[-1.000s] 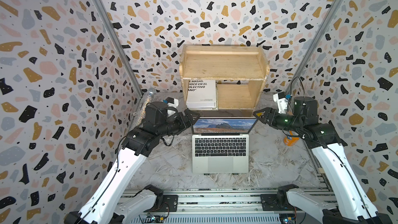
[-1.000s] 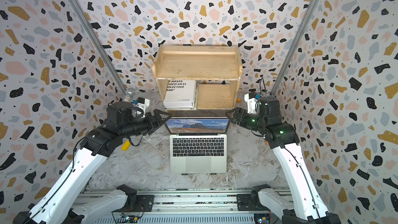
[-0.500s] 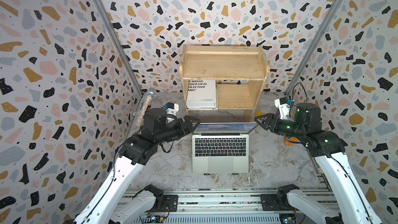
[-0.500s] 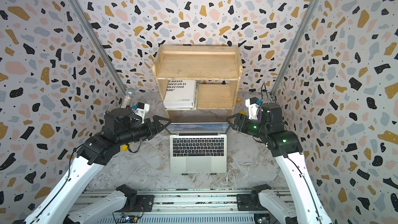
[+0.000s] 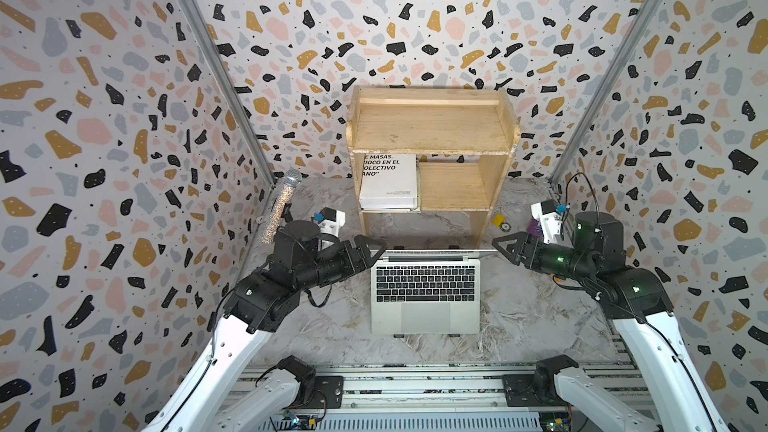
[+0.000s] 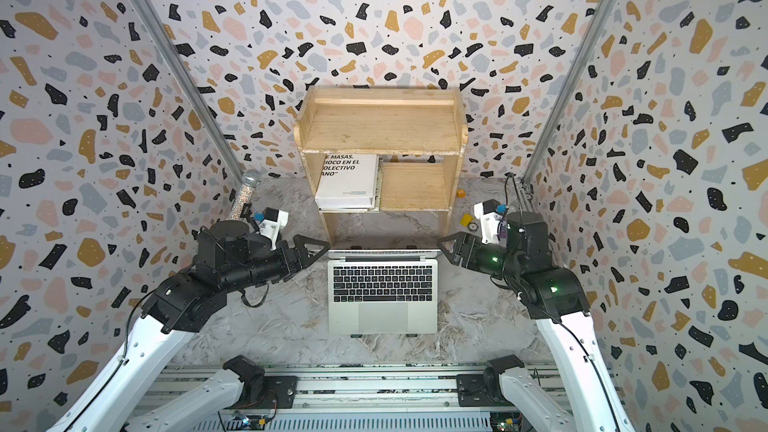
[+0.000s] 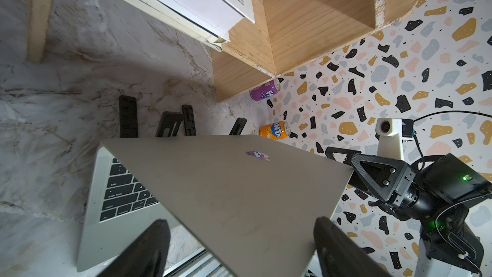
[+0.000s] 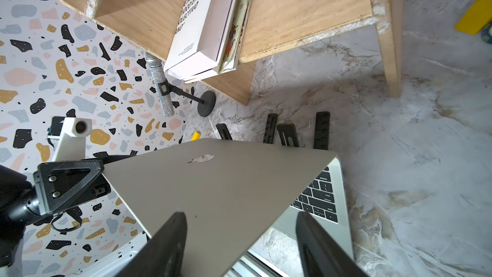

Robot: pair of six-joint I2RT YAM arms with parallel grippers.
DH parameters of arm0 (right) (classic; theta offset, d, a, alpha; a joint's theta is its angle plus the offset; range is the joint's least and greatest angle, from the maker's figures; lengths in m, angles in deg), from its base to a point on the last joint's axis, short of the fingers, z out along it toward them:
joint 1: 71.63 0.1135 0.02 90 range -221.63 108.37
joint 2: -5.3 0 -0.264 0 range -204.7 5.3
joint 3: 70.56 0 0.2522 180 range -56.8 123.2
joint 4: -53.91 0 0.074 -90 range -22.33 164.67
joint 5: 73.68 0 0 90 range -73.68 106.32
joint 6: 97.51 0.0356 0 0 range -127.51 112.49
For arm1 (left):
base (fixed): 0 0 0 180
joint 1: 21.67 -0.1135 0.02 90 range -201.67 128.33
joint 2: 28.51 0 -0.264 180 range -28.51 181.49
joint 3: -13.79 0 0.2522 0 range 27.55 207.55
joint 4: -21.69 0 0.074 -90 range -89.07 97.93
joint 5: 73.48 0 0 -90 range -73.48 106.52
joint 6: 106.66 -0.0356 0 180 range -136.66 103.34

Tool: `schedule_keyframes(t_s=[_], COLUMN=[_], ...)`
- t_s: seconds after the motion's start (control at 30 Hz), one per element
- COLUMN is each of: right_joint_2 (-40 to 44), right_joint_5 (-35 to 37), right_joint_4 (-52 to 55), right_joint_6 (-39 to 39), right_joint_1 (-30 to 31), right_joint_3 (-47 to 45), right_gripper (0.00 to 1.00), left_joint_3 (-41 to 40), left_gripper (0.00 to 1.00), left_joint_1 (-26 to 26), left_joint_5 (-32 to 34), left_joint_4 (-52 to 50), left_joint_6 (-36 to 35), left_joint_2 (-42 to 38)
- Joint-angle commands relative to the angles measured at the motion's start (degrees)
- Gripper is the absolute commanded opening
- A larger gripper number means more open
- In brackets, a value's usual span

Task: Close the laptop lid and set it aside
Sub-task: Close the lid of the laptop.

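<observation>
The silver laptop (image 5: 424, 317) (image 6: 382, 317) sits mid-table with its black keys showing. In both top views the laptop lid (image 5: 436, 250) (image 6: 384, 250) appears edge-on, roughly upright over the hinge, its screen hidden. Its plain silver back (image 7: 239, 187) (image 8: 226, 182) faces both wrist cameras. My left gripper (image 5: 374, 249) (image 7: 239, 221) is open at the lid's left top corner, which lies between its fingers. My right gripper (image 5: 500, 245) (image 8: 241, 217) is open at the right top corner, one finger (image 8: 173, 235) behind the lid, the other (image 8: 314, 235) on the keyboard side.
A black folding stand (image 7: 127, 115) sits under the laptop. Just behind it is a wooden shelf (image 5: 432, 130) holding a white book (image 5: 388, 180). A glitter microphone (image 5: 282, 201) stands back left. Orange (image 7: 274, 130) and purple (image 7: 265, 91) cans and a yellow block (image 5: 497, 219) lie back right.
The lid has swung forward from leaning back with its screen showing to edge-on. Both grippers came forward and down with its top corners, staying open.
</observation>
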Motion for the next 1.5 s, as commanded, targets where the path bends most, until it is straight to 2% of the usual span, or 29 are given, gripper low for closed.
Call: schedule_keyframes(t_s=[0.0,0.8,1.47], right_joint_2=[1.08,5.65,7.53], right_joint_5=[0.38,-0.43,-1.11], right_joint_4=[4.37,6.23,8.90], right_joint_6=[-1.43,-1.19,-2.25], right_joint_1=[0.25,0.52,0.52], right_joint_3=[-1.01,-6.87,-7.71], right_gripper=[0.69,0.68,0.68], left_joint_3=[-1.79,-6.45,-9.19], left_gripper=[0.86,0.86,0.86], left_joint_1=[0.40,1.11,1.68], left_joint_5=[0.91,0.05,0.11], left_joint_4=[-4.62,-6.83,-8.70], left_joint_6=[-0.94,-0.46,-0.68], left_joint_2=[-1.09,-5.73,-8.13])
